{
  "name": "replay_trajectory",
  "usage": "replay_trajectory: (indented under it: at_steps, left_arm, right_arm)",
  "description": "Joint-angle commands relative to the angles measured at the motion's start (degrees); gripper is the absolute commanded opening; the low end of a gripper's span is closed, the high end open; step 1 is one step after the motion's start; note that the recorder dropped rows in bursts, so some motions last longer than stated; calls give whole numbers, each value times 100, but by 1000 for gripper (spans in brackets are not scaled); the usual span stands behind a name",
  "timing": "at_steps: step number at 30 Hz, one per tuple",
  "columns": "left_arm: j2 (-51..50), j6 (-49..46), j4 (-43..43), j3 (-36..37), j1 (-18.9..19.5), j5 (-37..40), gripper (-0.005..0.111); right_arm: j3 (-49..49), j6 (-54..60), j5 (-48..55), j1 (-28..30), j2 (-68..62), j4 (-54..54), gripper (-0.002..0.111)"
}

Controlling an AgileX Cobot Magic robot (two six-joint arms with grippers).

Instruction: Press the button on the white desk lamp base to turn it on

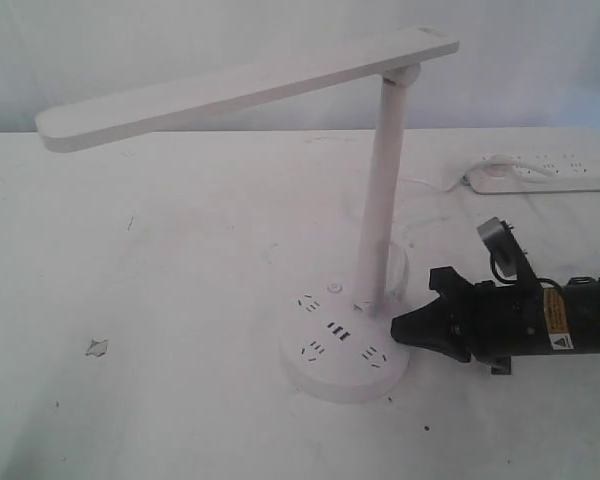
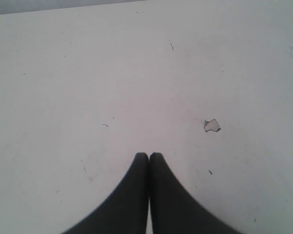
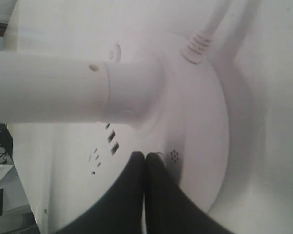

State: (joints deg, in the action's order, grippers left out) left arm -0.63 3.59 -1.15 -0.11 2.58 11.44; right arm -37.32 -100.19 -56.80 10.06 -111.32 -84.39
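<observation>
Action on the right: the right pincer (image 1: 393,328) reaches in low from the side, jaws pressed together with nothing between them, at the right edge of the white desk lamp base (image 1: 325,368). That base stands on the bench (image 1: 160,300), around the middle, with its pole (image 1: 380,190) rising from the back half. Over to the wrist view: the right pincer (image 3: 145,155) is over the disc's top face, and the button (image 3: 162,155) is just beside it, partly hidden. Touching or not, can't tell. A second round button (image 3: 115,51) lies beyond the pole. Meanwhile the left pincer (image 2: 148,155), jaws also tight together and empty, hangs over bare bench near a small chipped spot (image 2: 212,126). At the far right lies a power strip (image 1: 545,172).
</observation>
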Motion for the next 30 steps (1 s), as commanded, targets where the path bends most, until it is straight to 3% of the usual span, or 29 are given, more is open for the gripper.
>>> replay_trajectory:
  at_steps: [1,11,18,22,28,30]
  left_arm:
    - [-6,0,26,11,13,-14,0]
    - [-6,0,26,11,13,-14,0]
    - [-6,0,26,11,13,-14,0]
    - [-6,0,26,11,13,-14,0]
    - [-6,0,26,11,13,-14,0]
    - [-6,0,26,11,13,-14,0]
  right_arm:
    - [-60,422,-386,13,-50,159,0]
    - [-209,702,-864,114,166,475,0]
    - [649,1453,-842,327,3264,-184,0]
    - [892,-61,485,327,5415,-860,0]
    - [881,55,618,327,6468,-798,0]
    - [860,18,1077,327,6975,-783,0]
